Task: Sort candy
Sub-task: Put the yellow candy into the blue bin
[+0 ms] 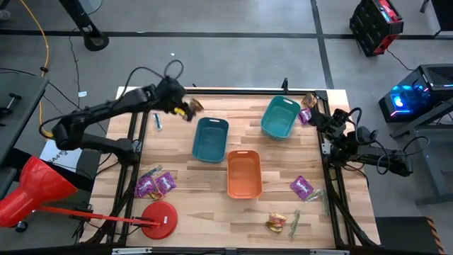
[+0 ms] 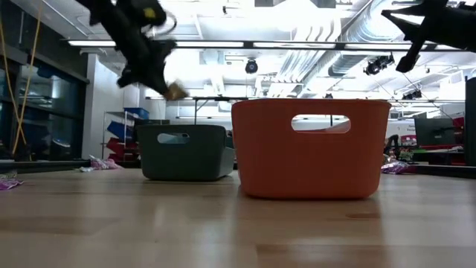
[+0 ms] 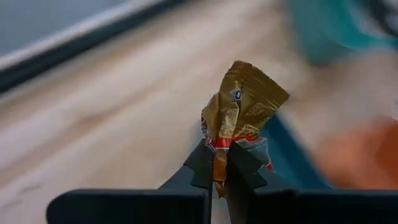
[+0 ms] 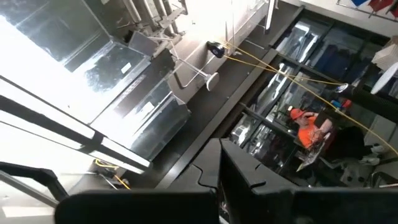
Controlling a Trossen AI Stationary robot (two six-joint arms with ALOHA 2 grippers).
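Note:
My left gripper (image 1: pixel 186 110) (image 3: pixel 221 168) hangs in the air over the table's far left part, just left of the dark teal bin (image 1: pixel 210 139), and is shut on an orange-brown-gold candy (image 1: pixel 193 106) (image 3: pixel 244 102) (image 2: pixel 176 91). My right gripper (image 4: pixel 219 180) waits shut and empty, raised at the table's right edge (image 1: pixel 338 129). Other candy lies on the table: purple packets (image 1: pixel 154 184) (image 1: pixel 301 187), a gold piece (image 1: pixel 276 224) beside a pale green stick (image 1: pixel 295 221), another stick (image 1: pixel 157 122), and a few pieces at the far right corner (image 1: pixel 308 108). My left gripper pinches the gold candy by the crumpled lower end of its wrapper (image 3: pixel 219 149) between the two fingertips. The rest of the wrapper stands out past the fingertips. The candy is lifted clear, well above the table, as the low view shows.
A lighter teal bin (image 1: pixel 279 117) stands far right of centre, and an orange bin (image 1: pixel 243 174) (image 2: pixel 311 149) stands mid-table, nearer than the dark teal one (image 2: pixel 184 152). A red disc (image 1: pixel 159 218) sits at the near left edge. Bare wood lies between the bins and the left-hand purple packets.

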